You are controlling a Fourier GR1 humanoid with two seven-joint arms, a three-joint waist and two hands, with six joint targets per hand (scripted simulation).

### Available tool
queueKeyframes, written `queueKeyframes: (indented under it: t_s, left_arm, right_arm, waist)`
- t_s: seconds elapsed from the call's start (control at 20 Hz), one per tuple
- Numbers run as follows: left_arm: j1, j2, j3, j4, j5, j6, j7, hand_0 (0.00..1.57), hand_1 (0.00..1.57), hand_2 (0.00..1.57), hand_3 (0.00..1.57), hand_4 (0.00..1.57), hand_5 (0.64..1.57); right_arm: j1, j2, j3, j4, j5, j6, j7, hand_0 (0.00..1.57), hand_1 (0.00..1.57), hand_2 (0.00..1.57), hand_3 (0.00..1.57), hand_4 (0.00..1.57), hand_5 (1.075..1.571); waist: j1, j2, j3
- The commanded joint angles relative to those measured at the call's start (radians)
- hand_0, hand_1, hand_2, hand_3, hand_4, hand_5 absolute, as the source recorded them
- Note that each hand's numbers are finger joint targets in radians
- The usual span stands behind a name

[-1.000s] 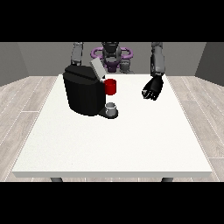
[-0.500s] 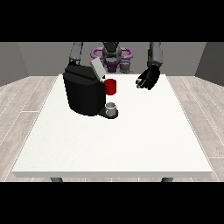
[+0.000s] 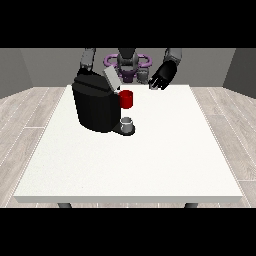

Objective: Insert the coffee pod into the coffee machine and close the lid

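The black coffee machine (image 3: 96, 106) stands on the white table (image 3: 150, 160) at its far left, with its grey lid (image 3: 111, 79) tilted up. A red thing at the machine (image 3: 126, 99) sits at its front. On the machine's base stands a small grey thing (image 3: 128, 123). Another grey thing (image 3: 143, 76) shows at the table's far edge; I cannot tell whether either is the pod. The hand at the view's right (image 3: 163, 76) hovers just right of that far grey thing, fingers closed around it. At the view's left an arm (image 3: 88, 58) drops behind the machine, which hides its hand.
The robot's torso (image 3: 127, 61) with purple rings is behind the far edge. Grey walls and a wood floor surround the table.
The hand at the view's right has risen and moved back and towards the view's left, from beside the machine to the table's far edge. The machine has not moved.
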Motion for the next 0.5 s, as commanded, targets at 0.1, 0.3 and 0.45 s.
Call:
queueKeyframes:
  t_s: [0.1, 0.3, 0.45]
  left_arm:
    - [-0.095, -0.008, 0.022, -0.029, 0.008, -0.065, 0.046, 1.34, 1.34, 1.37, 1.35, 0.56, 1.571]
    - [-0.178, -0.018, 0.084, -0.02, 0.049, -0.088, 0.121, 0.96, 0.96, 1.16, 1.36, 0.52, 1.571]
    - [-0.242, -0.026, 0.128, -0.01, 0.078, -0.099, 0.193, 1.2, 1.2, 1.24, 1.26, 0.49, 1.571]
  right_arm:
    - [-0.044, -0.01, -0.014, -0.014, 0.006, -0.015, 0.011, 0.0, 0.0, 0.0, 0.0, 0.0, 1.571]
    - [-0.072, -0.031, -0.034, -0.03, -0.017, 0.007, 0.044, 0.0, 0.0, 0.0, 0.0, 0.0, 1.571]
    - [-0.058, -0.039, -0.051, -0.028, -0.033, 0.012, 0.004, 0.0, 0.0, 0.0, 0.0, 0.0, 1.571]
  waist:
    - [-0.022, 0.002, -0.0002]
    - [-0.052, 0.009, -0.0001]
    - [-0.081, 0.022, 0.0001]
